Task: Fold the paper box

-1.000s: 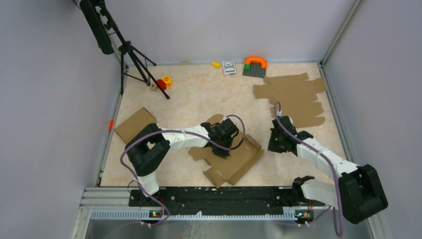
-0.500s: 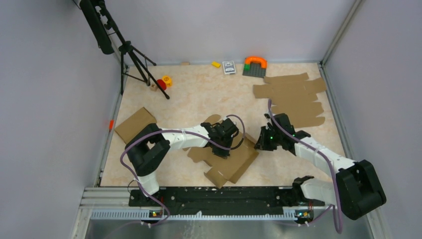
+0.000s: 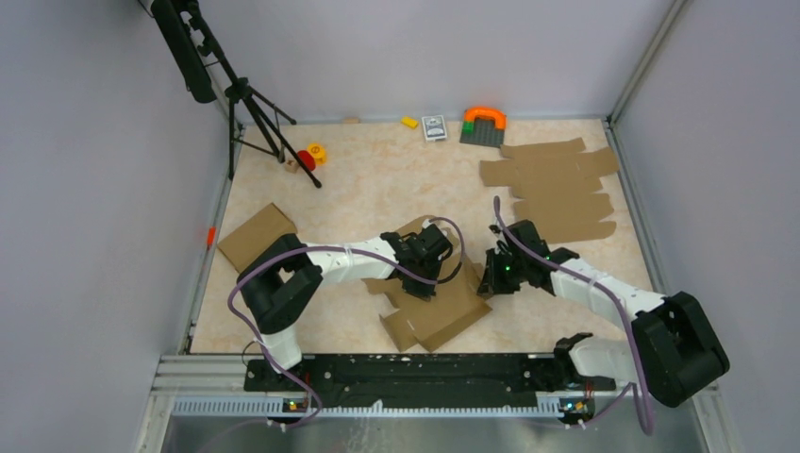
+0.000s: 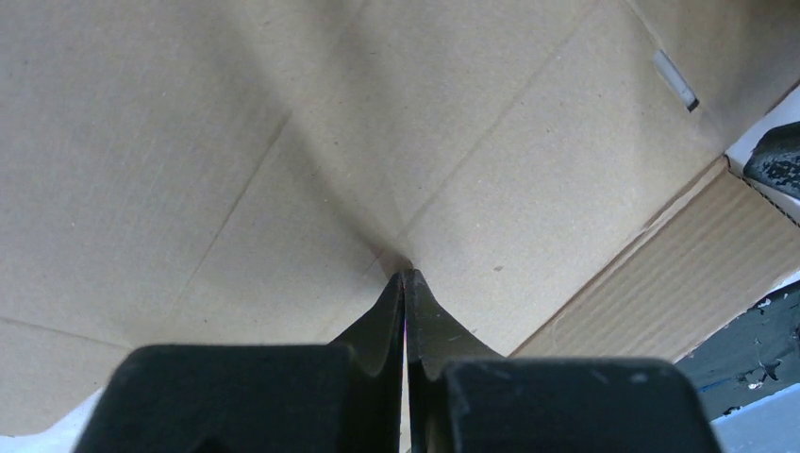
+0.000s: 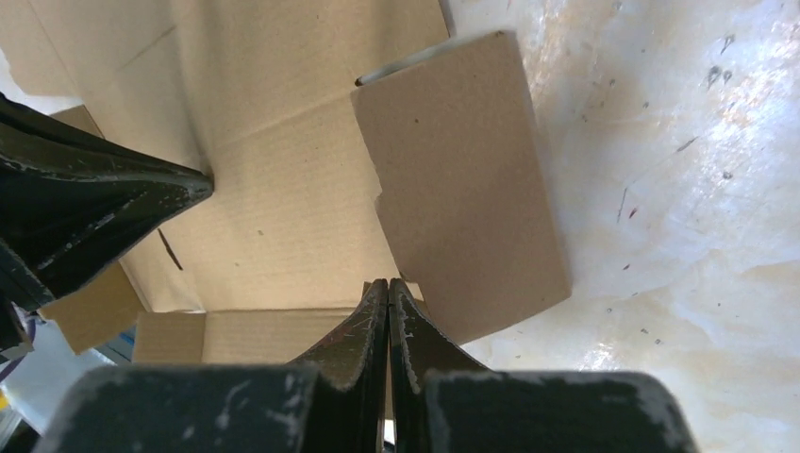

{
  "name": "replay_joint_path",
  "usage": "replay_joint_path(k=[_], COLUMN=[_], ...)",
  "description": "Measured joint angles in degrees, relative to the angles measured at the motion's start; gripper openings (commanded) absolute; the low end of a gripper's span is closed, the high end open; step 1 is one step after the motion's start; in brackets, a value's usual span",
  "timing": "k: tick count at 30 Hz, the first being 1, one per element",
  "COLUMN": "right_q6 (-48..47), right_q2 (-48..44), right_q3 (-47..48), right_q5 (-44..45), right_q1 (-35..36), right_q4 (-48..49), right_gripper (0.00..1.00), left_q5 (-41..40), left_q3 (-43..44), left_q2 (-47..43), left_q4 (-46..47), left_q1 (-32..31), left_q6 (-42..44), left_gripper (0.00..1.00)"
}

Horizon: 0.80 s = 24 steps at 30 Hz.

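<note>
The paper box [image 3: 443,307] is a brown die-cut sheet lying mid-table, with some flaps partly raised. My left gripper [image 3: 422,276] is shut and its tips press down on the sheet's inner panel where creases meet [image 4: 406,275]. My right gripper [image 3: 490,280] is shut, with its tips at the sheet's right edge [image 5: 388,282], next to a side flap [image 5: 462,189] lying over the table. Nothing shows between either pair of jaws. The left gripper's dark finger [image 5: 94,208] shows in the right wrist view.
A pile of similar cardboard sheets [image 3: 557,184] lies at the back right. A folded brown piece [image 3: 257,236] lies at the left. A tripod [image 3: 255,113], small red and yellow toys [image 3: 309,156], a card pack [image 3: 434,127] and an orange-green block [image 3: 483,123] stand along the back.
My right gripper has moved left up to the sheet's right edge. The sheet has turned a little clockwise and its right flap has been pushed in. The left gripper has stayed put.
</note>
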Motion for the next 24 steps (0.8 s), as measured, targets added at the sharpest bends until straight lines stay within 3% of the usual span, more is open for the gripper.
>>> replay_joint_path(k=[24], right_q6=[7.08], right_q2=[-9.25], right_q3=[-3.63], right_q5=[2.84], right_q1=[3.3], right_q4=[-7.17], right_gripper=[0.0], left_q5=[-1.27], left_q3=[0.61], left_q2=[0.39], left_q4=[-0.66], left_q1=[-0.63], left_q6=[-0.46], left_gripper=[0.0])
